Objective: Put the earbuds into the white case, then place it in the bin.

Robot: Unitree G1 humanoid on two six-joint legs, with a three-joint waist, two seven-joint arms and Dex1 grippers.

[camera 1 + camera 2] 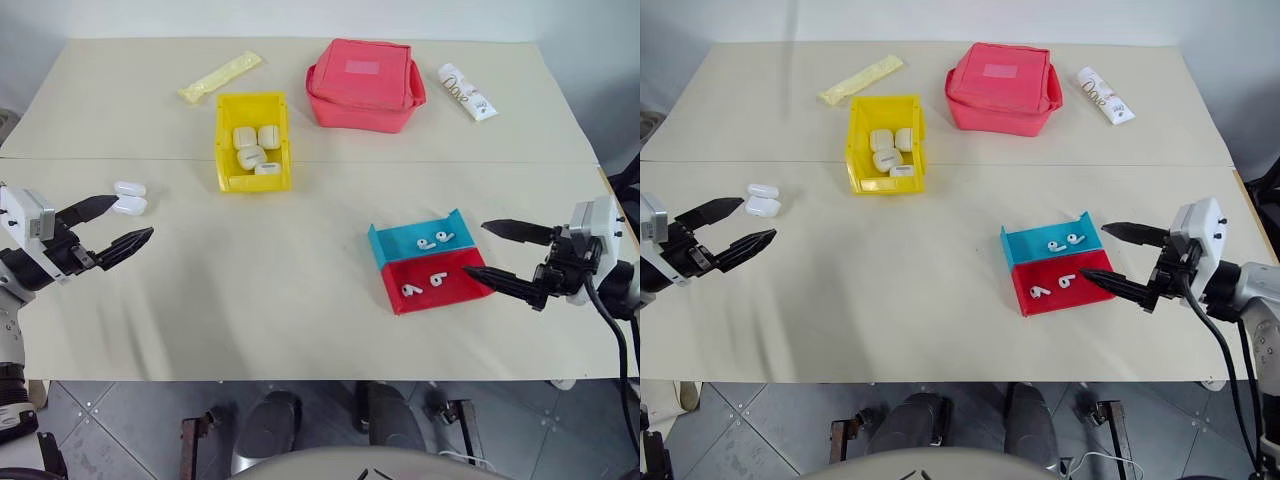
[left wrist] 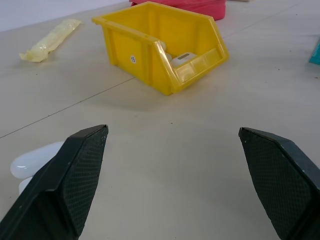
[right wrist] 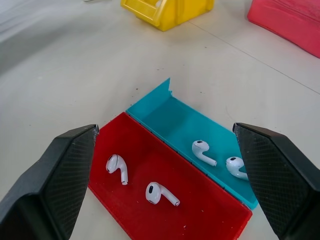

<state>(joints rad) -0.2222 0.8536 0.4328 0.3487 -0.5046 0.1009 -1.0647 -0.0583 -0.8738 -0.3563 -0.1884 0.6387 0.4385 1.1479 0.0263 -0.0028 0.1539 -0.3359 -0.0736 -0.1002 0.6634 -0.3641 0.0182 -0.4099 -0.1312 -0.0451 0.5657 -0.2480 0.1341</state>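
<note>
Both pincers are hovering over the cream surface (image 1: 300,300), each with its fingers standing wide apart and gripping nothing.

The left pincer (image 1: 112,225) is sitting at the left edge, pointing inward. The white case (image 1: 130,198) is lying just beyond its far fingertip, lid open, close to it but not between the fingers; whether it is touching the finger cannot be told. In the left wrist view the case (image 2: 35,161) is peeking out beside one finger.

The right pincer (image 1: 492,252) is hanging at the right edge, its near fingertip reaching over the corner of the red tray (image 1: 440,285). Two earbuds (image 3: 137,181) are lying in the red tray, and two more earbuds (image 3: 217,160) are lying in the teal tray (image 1: 415,240) adjoining it on the far side.

The bin (image 1: 253,140) is standing toward the back, left of centre, well apart from both pincers, and is holding several white pebble-shaped cases (image 1: 255,147).

Behind it, a pink-red pouch (image 1: 364,85), a yellow sachet (image 1: 220,76) and a white printed tube (image 1: 466,92) are lying along the far side.
</note>
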